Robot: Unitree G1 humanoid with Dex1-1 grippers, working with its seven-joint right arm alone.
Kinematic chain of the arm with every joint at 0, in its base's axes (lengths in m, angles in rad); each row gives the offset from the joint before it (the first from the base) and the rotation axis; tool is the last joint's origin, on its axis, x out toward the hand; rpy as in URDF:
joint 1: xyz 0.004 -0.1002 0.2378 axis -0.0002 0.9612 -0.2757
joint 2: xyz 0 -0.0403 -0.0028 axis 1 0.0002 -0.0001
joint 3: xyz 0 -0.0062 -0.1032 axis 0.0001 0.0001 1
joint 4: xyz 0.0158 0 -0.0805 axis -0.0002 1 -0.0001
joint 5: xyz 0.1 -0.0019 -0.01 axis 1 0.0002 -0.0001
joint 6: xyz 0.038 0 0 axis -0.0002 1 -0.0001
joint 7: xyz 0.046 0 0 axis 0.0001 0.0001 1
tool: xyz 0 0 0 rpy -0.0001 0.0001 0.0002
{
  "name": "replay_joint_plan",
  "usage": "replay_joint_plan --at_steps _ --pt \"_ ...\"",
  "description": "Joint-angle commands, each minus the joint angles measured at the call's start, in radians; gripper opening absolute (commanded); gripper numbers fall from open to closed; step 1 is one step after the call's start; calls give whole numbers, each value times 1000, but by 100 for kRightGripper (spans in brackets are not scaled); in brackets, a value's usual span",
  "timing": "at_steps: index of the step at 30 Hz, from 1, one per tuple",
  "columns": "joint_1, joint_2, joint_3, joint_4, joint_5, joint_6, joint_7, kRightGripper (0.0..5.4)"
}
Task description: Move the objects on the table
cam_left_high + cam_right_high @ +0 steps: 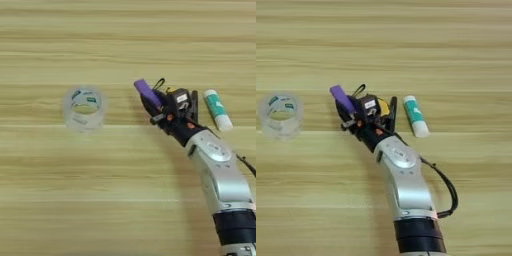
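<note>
My right gripper (366,101) reaches in from the lower right on a silver forearm and is mostly shut. Its two black fingers (392,111) hold the yellow-black tape measure (383,106), whose black strap (159,83) loops out beyond the tips. A small purple block (146,91) is fixed slanted at the tip of the left finger. The white-and-teal glue stick (217,109) lies just right of the gripper, apart from it. A clear tape roll (84,108) stands well to the left on the table (125,45).
A black cable (448,192) loops off the forearm's right side. Bare wood stretches behind the objects and along the near left.
</note>
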Motion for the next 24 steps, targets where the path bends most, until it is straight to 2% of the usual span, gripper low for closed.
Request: replay_joint_plan --at_steps 1,9,14,21,24 --pt "-56 -66 -98 -57 35 -9 -34 142" --pt "-102 -151 -238 112 66 -43 -59 142" --pt "-142 -211 -301 260 48 -79 -98 142" --pt "-191 -274 -333 460 36 -152 -116 142" --pt "-203 -281 -336 507 40 -174 -118 142"
